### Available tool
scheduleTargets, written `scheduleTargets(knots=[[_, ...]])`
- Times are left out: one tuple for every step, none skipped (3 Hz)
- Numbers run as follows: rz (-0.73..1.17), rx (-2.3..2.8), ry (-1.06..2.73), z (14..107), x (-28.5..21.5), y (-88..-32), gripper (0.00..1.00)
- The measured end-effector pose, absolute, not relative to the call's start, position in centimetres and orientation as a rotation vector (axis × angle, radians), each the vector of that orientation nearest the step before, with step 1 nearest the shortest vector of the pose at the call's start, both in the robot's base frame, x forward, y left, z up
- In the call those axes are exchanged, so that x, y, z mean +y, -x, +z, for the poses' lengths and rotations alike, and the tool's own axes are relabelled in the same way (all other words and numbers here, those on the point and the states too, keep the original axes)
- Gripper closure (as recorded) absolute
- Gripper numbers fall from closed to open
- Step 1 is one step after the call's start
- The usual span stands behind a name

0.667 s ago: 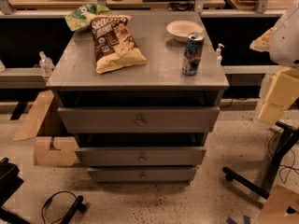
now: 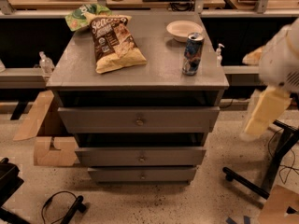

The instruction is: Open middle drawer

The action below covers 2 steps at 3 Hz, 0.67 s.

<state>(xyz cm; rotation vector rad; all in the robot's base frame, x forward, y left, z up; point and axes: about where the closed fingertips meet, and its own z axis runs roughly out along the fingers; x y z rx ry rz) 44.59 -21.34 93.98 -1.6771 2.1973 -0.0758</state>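
Observation:
The grey cabinet (image 2: 140, 73) has three drawers, each with a small round knob. The middle drawer (image 2: 107, 156) shows its wide flat front, its knob (image 2: 141, 158) at the centre and a dark gap above it. The top drawer (image 2: 103, 119) is taller, and the bottom drawer (image 2: 117, 174) is the slimmest. My arm (image 2: 282, 55) comes in from the right edge, white and blurred. The gripper (image 2: 262, 115) hangs at its pale yellow lower end, right of the cabinet at about the top drawer's height, and touches no drawer.
On the cabinet top lie a chip bag (image 2: 112, 41), a green bag (image 2: 81, 15), a white bowl (image 2: 183, 29) and a drink can (image 2: 192, 54). Cardboard (image 2: 51, 150) lies on the floor at left. A black chair base (image 2: 261, 181) stands at right, and cables (image 2: 58, 209) lie in front.
My arm and gripper have dropped lower and shifted slightly left on the right side. The cabinet, its drawers and the items on top have not moved.

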Motion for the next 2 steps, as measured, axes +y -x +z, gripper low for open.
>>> scheduleTargets(knots=[[-0.001, 2.179, 1.644, 87.2, -21.9, -44.4, 0.00], [0.027, 2.123, 1.621, 78.3, -22.5, -47.3, 0.00]])
